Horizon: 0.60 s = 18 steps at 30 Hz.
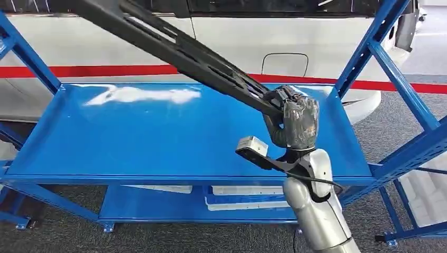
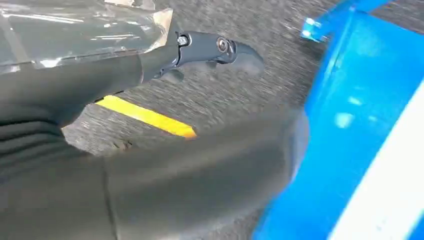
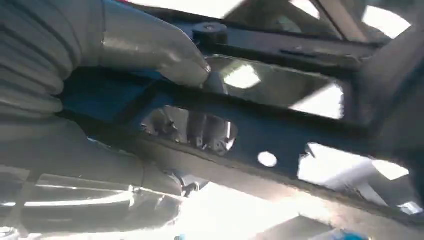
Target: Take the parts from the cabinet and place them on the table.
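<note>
A long black slotted part (image 1: 174, 45) slants from the upper left of the head view down to my right hand (image 1: 295, 121), which grips its lower end above the right half of the blue shelf (image 1: 132, 142). In the right wrist view my thumb (image 3: 150, 45) presses on the black part (image 3: 280, 135), and darker fingers curl under it. My left hand (image 2: 150, 125) hangs beside the blue rack frame (image 2: 360, 125) over grey carpet. Its dark finger (image 2: 220, 47) is stretched out apart from the thumb, with nothing between them.
White flat parts (image 1: 245, 197) lie on the lower shelf. A white vehicle (image 1: 237, 37) with a red belt strung in front of it stands close behind the rack. Blue uprights (image 1: 390, 47) flank the shelf, white foam blocks (image 1: 427, 195) sit at the right, and a yellow floor line (image 2: 145, 116) crosses the carpet.
</note>
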### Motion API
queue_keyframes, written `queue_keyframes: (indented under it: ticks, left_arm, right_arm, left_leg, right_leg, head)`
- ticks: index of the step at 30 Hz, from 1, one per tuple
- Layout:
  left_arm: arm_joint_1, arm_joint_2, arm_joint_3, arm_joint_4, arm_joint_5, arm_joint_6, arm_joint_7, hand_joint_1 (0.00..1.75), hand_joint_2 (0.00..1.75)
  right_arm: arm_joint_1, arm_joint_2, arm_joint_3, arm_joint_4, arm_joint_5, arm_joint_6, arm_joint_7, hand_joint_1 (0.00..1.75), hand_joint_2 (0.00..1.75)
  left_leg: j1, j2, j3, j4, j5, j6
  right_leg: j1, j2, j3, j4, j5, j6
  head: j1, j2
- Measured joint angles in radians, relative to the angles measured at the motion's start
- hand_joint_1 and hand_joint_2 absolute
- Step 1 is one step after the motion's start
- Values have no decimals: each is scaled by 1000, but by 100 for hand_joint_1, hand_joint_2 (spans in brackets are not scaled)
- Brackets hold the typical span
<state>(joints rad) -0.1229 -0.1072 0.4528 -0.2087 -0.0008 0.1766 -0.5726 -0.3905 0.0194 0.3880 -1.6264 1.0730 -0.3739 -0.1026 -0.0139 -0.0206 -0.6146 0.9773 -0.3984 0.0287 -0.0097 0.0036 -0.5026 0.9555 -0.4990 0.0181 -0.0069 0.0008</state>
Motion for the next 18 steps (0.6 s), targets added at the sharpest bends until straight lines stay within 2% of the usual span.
queue_keyframes:
  ticks: [3, 4, 5, 6, 8, 9, 10, 11, 12, 13, 14, 15, 16, 18]
  left_arm:
    - [-1, -3, -2, -2, 10, -33, 14, 0, 175]
    - [-2, -3, -1, -3, 35, -87, 49, 0, 175]
    - [-1, -3, 8, -3, 59, -150, 84, 0, 175]
    - [1, -1, 17, -3, 68, -185, 96, 0, 175]
    - [5, -2, 27, -3, 74, -204, 105, 0, 175]
    - [4, -2, 29, -3, 74, -206, 107, 0, 175]
    - [4, -3, 31, -3, 74, -206, 108, 0, 175]
    - [3, -3, 32, -3, 74, -207, 110, 0, 175]
    - [3, -2, 33, -3, 74, -207, 113, 0, 175]
    - [3, -2, 34, -3, 74, -207, 113, 0, 175]
    - [3, -2, 37, -3, 74, -207, 113, 0, 175]
    - [4, -2, 38, -3, 74, -207, 114, 0, 175]
    - [4, -3, 39, -3, 74, -207, 114, 0, 175]
    - [3, -5, 42, -3, 74, -207, 114, 0, 175]
  right_arm:
    - [11, -36, 17, -82, -62, -5, -27, 175, 175]
    - [17, -44, 19, -101, -137, 1, -66, 175, 175]
    - [32, -51, 16, -119, -258, 12, -113, 175, 175]
    - [46, -56, 15, -134, -381, 16, -145, 175, 175]
    - [57, -59, 8, -156, -550, 25, -168, 175, 175]
    - [61, -61, 4, -168, -579, 27, -175, 175, 175]
    - [70, -63, -3, -175, -583, 29, -182, 175, 175]
    - [76, -65, -5, -183, -584, 30, -184, 175, 175]
    - [82, -66, -8, -185, -586, 32, -185, 175, 175]
    - [92, -67, -10, -185, -589, 34, -183, 175, 175]
    - [103, -69, -12, -185, -590, 35, -183, 175, 175]
    - [110, -71, -13, -185, -590, 35, -183, 175, 175]
    - [114, -72, -15, -186, -590, 35, -183, 175, 175]
    - [113, -74, -16, -192, -589, 36, -184, 175, 175]
  left_leg:
    - [-2, 1, -2, 2, -2, 1]
    - [-6, 1, -2, 5, -8, 8]
    - [-5, 1, 0, 7, -10, 12]
    - [-5, 1, 1, 9, -13, 16]
    - [-6, 0, 2, 9, -10, 22]
    - [-1, 3, 8, -5, -3, 28]
    - [3, 6, 14, -10, 1, 30]
    - [6, 9, 14, -11, 2, 35]
    - [6, 11, 13, -11, 2, 36]
    - [5, 12, 11, -11, 2, 36]
    - [4, 12, 9, -10, 2, 35]
    - [4, 12, 8, -10, 3, 35]
    - [5, 12, 8, -9, 3, 34]
    - [8, 12, 5, 0, 3, 30]
  right_leg:
    - [-1, 1, 1, -2, 1, 1]
    - [-7, 2, 2, -4, 0, 5]
    - [-8, 1, 2, -4, -3, 9]
    - [-8, 1, 5, -4, -5, 12]
    - [-9, 0, 15, -4, -1, 19]
    - [-2, 2, 16, 0, -6, 20]
    - [-9, -1, 6, 22, -24, 17]
    - [-6, -1, -22, 85, -61, 9]
    - [-6, -1, -57, 154, -93, 3]
    - [-7, -1, -107, 256, -132, 0]
    - [-7, -1, -142, 324, -149, 3]
    - [-7, -1, -152, 343, -145, 11]
    - [-9, -1, -140, 314, -124, 20]
    - [-16, -2, -52, 136, -43, 43]
  head:
    - [-1, 0]
    - [-2, 0]
    - [-1, 0]
    - [-1, 0]
    - [-1, 0]
    - [-1, 0]
    - [-2, 0]
    - [3, 0]
    - [5, 0]
    - [3, 0]
    - [5, 0]
    - [4, 0]
    - [4, 0]
    - [5, 0]
